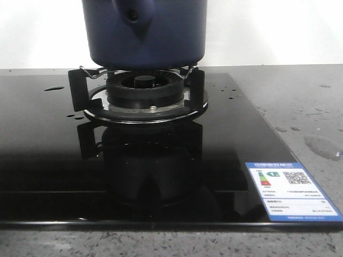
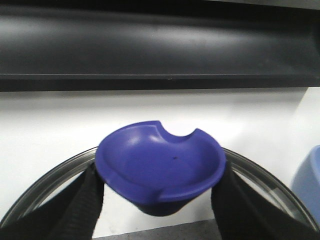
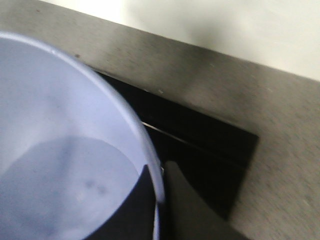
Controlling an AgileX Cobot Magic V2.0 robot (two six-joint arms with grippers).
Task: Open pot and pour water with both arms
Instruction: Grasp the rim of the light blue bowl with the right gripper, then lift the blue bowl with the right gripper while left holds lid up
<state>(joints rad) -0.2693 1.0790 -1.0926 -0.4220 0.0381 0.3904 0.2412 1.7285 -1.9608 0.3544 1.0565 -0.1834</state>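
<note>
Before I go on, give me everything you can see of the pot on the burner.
The pot is large, cylindrical, dark navy blue and matte, with a rounded bottom edge. A tapered handle stub with a round hole faces the front camera. It sits upright on the black burner supports over the burner. Its top is cut off by the frame, so rim and contents cannot be seen.

Left gripper [image 2: 159,200]: 2 black fingers [image 2: 80,210] with finely ribbed inner faces. Right gripper: 2 smooth, dark, tapered fingers [image 3: 185,205] visible.

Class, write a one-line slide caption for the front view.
Dark blue pot sits on the burner support of a black glass hob, water drops scattered over the grey counter.
</note>
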